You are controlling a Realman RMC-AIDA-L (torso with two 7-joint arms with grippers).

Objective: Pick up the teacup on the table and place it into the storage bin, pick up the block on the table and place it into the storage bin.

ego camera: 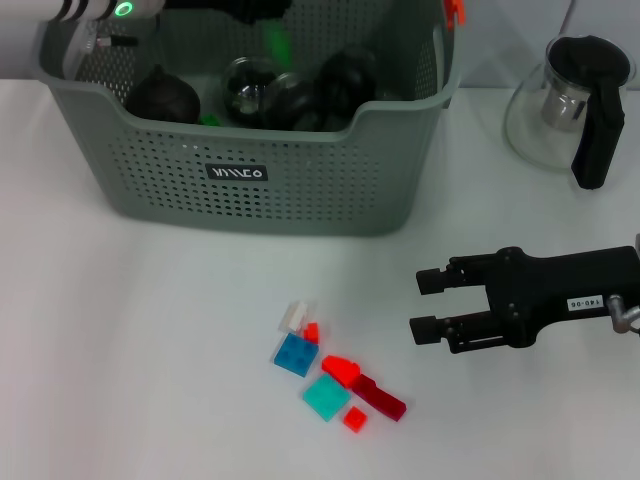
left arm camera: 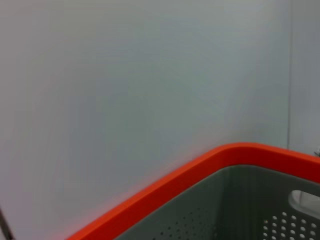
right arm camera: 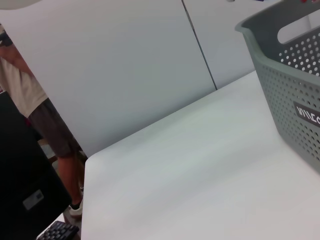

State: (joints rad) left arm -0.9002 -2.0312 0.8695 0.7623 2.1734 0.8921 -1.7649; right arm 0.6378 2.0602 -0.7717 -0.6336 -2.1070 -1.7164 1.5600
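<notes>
The right gripper (ego camera: 414,303) hovered over the table (ego camera: 140,380), jaws apart and empty, near the blocks (ego camera: 335,375) lying in front of the bin (ego camera: 250,180). The left arm (ego camera: 100,12) was above the bin; its jaws I could not tell.

Head view down over bench (ego camera: 150,350); wrist views close, sideways toward walls; all share the storage bin (ego camera: 300,190).
</notes>
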